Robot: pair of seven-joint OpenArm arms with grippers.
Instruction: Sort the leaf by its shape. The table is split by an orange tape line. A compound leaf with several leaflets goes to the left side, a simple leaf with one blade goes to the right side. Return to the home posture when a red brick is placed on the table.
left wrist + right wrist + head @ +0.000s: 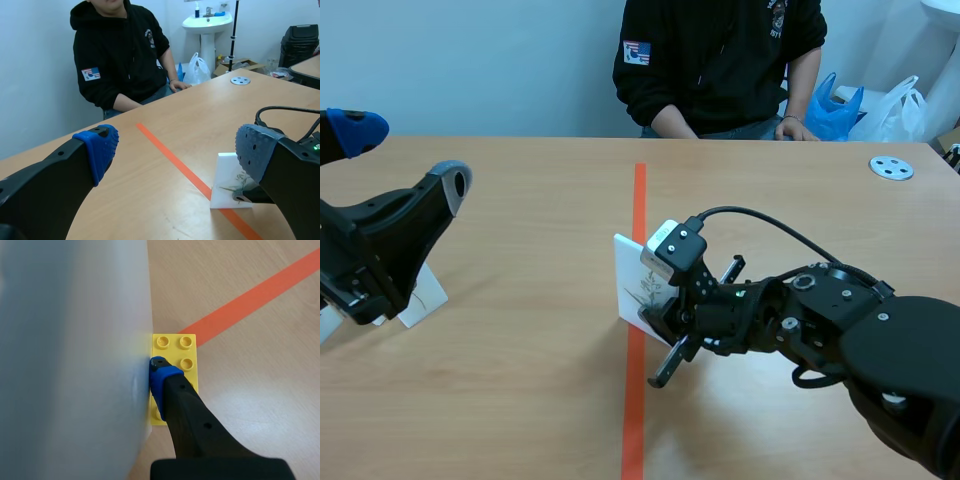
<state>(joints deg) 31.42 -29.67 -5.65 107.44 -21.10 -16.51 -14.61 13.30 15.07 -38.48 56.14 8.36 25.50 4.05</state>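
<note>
Grips the white leaf card [636, 278] upright in the right gripper [662, 312], 1 blue pad [159, 371] pressed flat against it. Stands on a yellow brick base [186, 348], right on the orange tape line [639, 200]. Holds the left gripper [175, 150] wide open, raised over the table's [520, 400] left side, near another white card [425, 291].
</note>
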